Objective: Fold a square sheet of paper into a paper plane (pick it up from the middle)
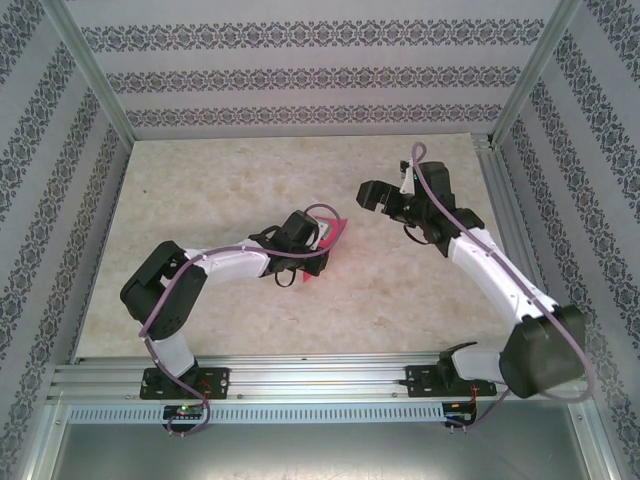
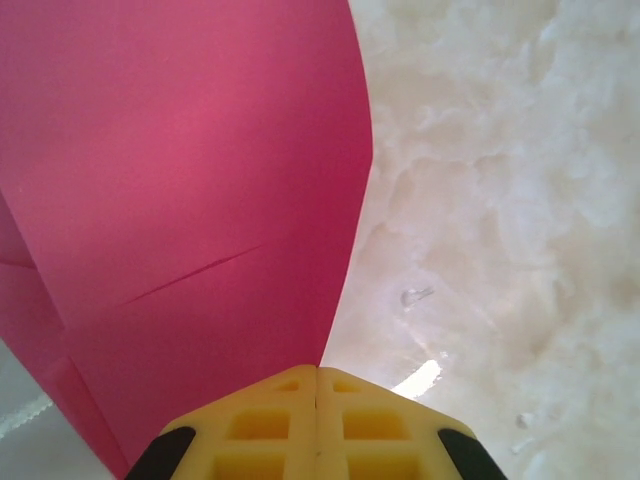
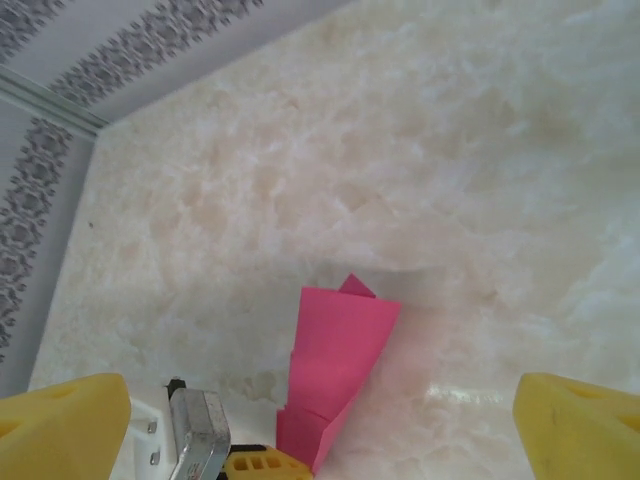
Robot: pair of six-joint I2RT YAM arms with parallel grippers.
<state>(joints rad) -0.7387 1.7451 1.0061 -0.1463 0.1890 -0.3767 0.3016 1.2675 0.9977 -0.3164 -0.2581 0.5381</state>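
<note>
The pink sheet of paper (image 1: 336, 231) is folded into a narrow paper plane shape (image 3: 340, 345), with creases across it (image 2: 190, 200). It rises off the marble table (image 1: 220, 190), its narrow end pinched in my left gripper (image 2: 317, 385). That gripper (image 1: 318, 246) sits mid-table, and its yellow fingers (image 2: 260, 430) are pressed together on the paper's edge. My right gripper (image 1: 374, 195) hovers to the right of and beyond the paper, apart from it. It is open wide, its yellow fingertips (image 3: 60, 425) at the two lower corners of the right wrist view.
Aluminium rails (image 1: 320, 375) run along the near edge by the arm bases. Slanted frame posts (image 1: 530, 75) and patterned walls (image 1: 300, 60) close in the back and sides. The left arm's wrist hardware (image 3: 200, 435) sits just left of the paper.
</note>
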